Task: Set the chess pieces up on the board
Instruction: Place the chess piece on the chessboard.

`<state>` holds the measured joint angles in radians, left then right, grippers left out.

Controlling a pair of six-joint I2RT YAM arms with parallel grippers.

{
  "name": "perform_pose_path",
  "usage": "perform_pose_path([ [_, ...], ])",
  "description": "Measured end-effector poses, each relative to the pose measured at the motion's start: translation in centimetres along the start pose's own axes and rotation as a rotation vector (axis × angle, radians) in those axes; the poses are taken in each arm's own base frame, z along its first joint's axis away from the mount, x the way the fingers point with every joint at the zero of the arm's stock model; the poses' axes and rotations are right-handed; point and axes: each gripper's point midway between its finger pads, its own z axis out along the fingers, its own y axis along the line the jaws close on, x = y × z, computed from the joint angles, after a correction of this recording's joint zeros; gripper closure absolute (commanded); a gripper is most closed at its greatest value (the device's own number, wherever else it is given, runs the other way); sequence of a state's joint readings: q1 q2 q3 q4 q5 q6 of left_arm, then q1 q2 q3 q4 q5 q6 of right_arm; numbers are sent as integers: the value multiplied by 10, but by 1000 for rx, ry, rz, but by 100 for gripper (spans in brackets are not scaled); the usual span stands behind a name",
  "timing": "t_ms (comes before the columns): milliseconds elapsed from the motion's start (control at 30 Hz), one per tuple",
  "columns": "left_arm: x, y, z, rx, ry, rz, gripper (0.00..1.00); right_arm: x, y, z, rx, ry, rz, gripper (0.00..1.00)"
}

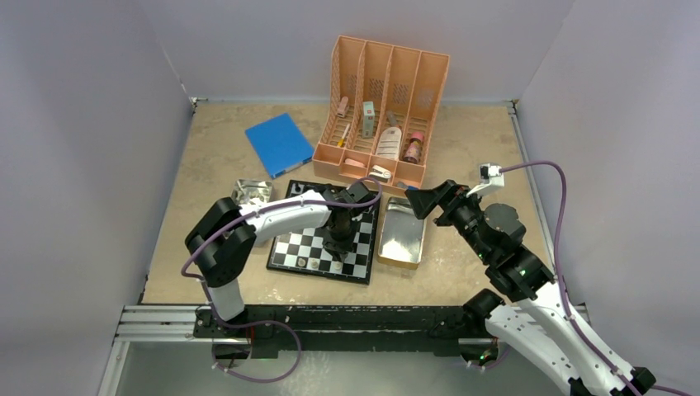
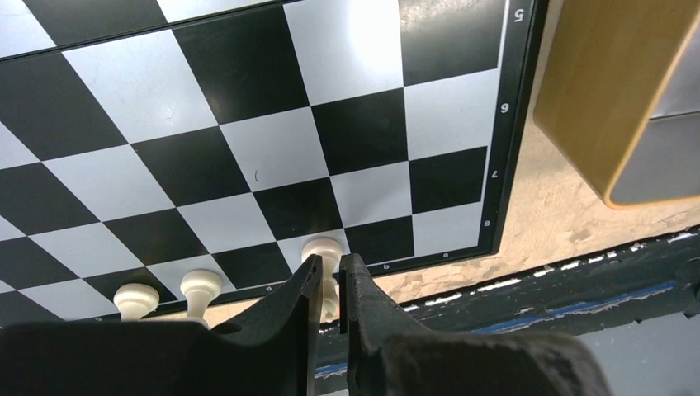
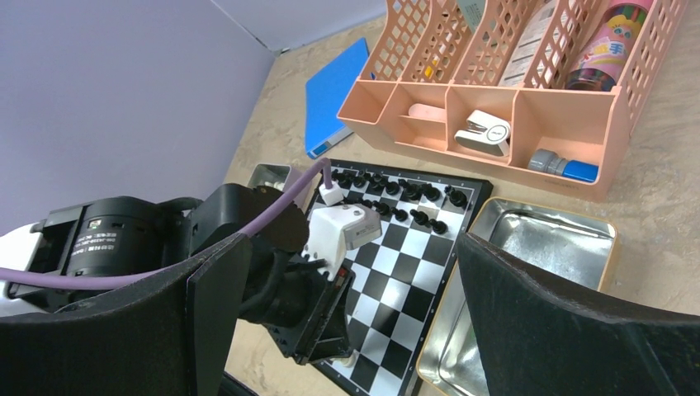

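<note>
left arm bends inward, wrist pointing down, left end effector point(image 2: 330, 285) pinched on a pawn point(image 2: 322, 247); right arm stretches forward-left, right end effector point(image 3: 342, 256) spread wide.

Numerals 5, 6, 7 on the board point(image 2: 501, 140) border.

The tan bench point(image 1: 206, 148) is carrying five things. The chessboard point(image 1: 299, 247) is lying near its front edge, with a metal tray point(image 1: 403, 235) sitting just beside it on the right. A smaller shiny tray point(image 1: 252, 193) is resting by the board's far left corner. A blue book point(image 1: 279, 144) and a peach organizer point(image 1: 384, 91) are sitting farther back.
</note>
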<state>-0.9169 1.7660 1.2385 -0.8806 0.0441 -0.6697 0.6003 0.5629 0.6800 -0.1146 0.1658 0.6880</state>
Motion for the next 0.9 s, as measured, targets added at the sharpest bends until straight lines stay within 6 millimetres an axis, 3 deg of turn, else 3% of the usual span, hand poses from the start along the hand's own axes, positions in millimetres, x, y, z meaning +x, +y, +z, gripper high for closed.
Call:
perform_pose_path([
  [900,1,1,4,-8,14,-1,89,0,0,0,1,1,0,3],
])
